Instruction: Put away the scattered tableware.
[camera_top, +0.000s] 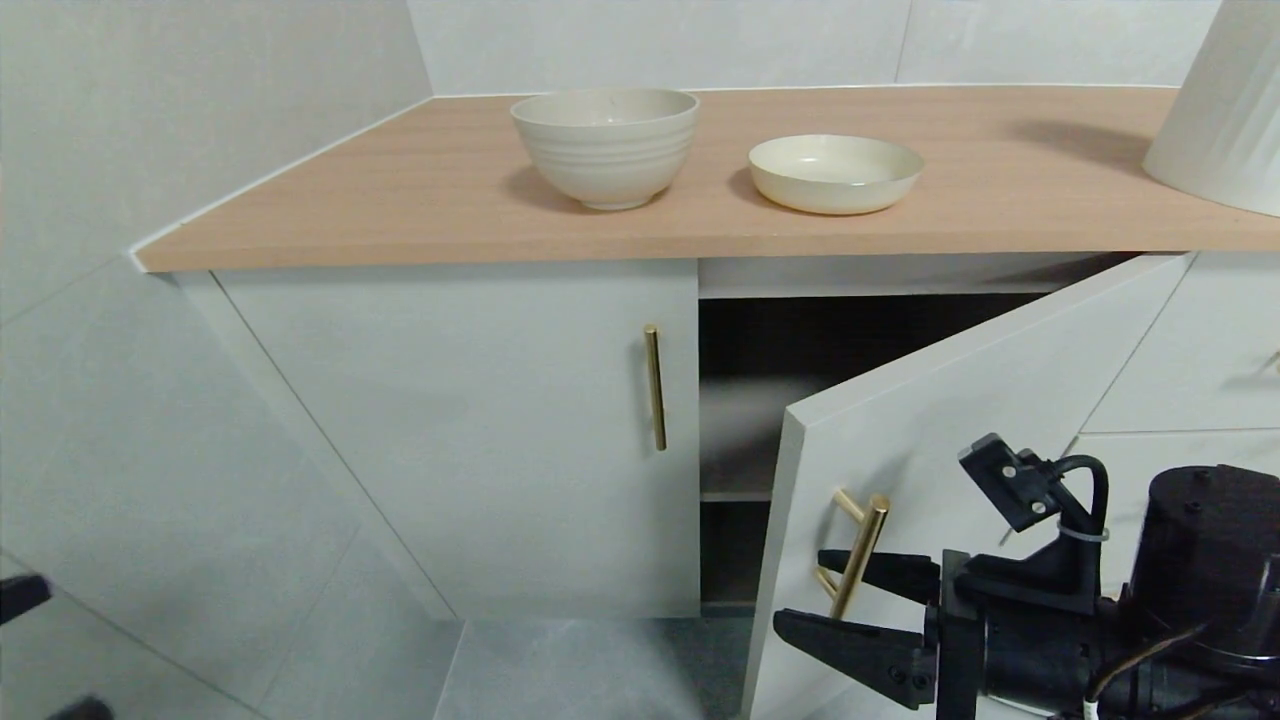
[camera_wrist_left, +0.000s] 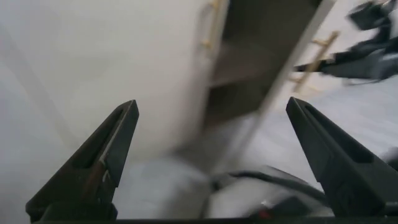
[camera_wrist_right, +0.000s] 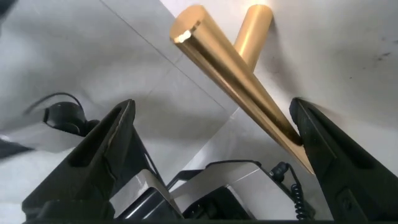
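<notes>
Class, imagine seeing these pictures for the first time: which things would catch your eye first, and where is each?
Low on the right, the right gripper is open, its fingers on either side of the brass handle of the open cabinet door. Above, on the wooden countertop, a deep ribbed bowl stands left of a shallow bowl, the two apart.

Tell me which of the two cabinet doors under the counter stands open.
The right-hand door: it is swung outward, and its gold handle sits inside the open right end effector. The left-hand door sits flush and shut.
</notes>
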